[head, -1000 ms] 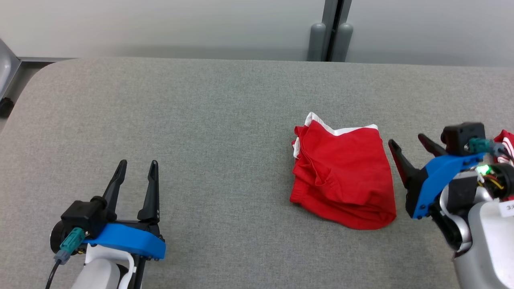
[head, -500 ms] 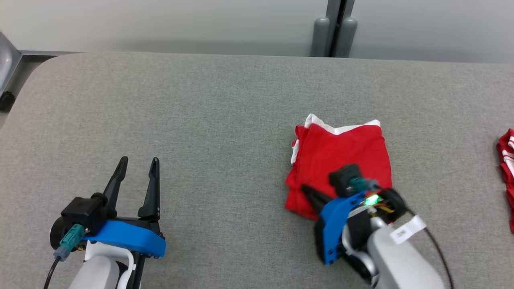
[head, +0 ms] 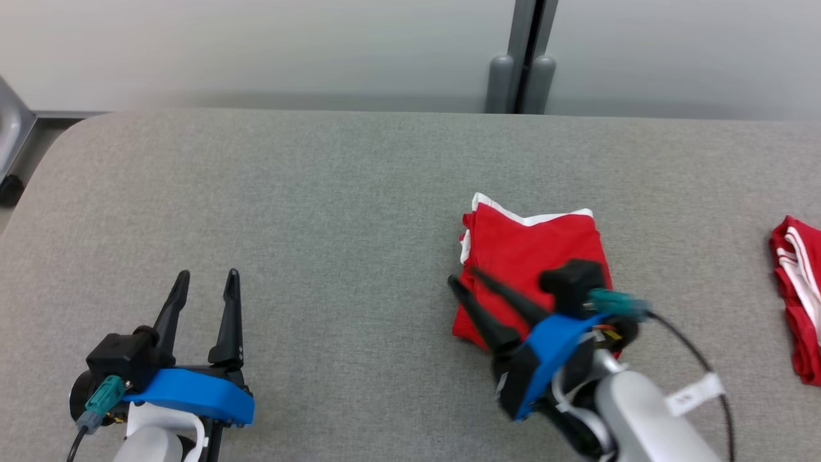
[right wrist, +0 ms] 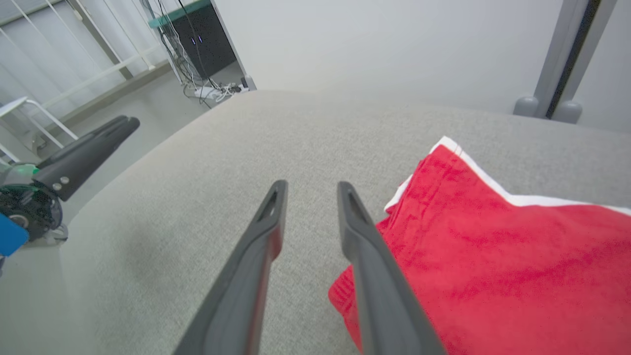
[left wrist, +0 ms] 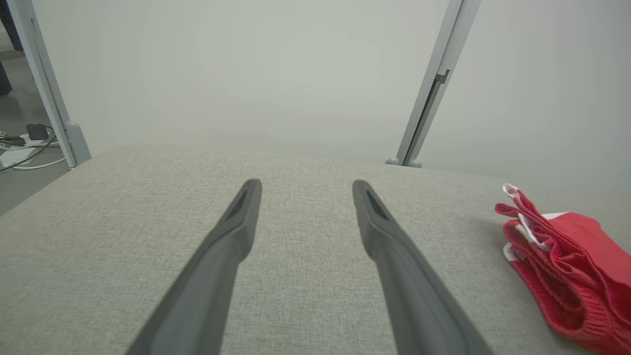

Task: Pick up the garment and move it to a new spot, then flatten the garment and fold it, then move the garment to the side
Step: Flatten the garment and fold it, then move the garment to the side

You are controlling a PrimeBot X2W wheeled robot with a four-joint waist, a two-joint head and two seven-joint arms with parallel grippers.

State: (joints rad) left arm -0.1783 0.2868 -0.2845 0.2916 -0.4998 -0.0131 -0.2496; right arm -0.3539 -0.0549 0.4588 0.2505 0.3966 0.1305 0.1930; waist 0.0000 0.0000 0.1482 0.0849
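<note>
Two grippers are logged over the grey table (head: 321, 192). The folded red garment (head: 532, 247), white-trimmed along its far edge, is found right of table centre and is judged slightly longer near-to-far than across. The right gripper (head: 463, 278) is placed at the garment's left margin. Its jaws are parted only narrowly, bare table is seen between them in the right wrist view, and no cloth is held. One finger is seen above the cloth and the other just off it; neither touches it. The left gripper (head: 207, 274) is spread wide, empty, well apart leftward. The right arm is judged far nearer, and a small rightward shift onto the edge would be called for.
</note>
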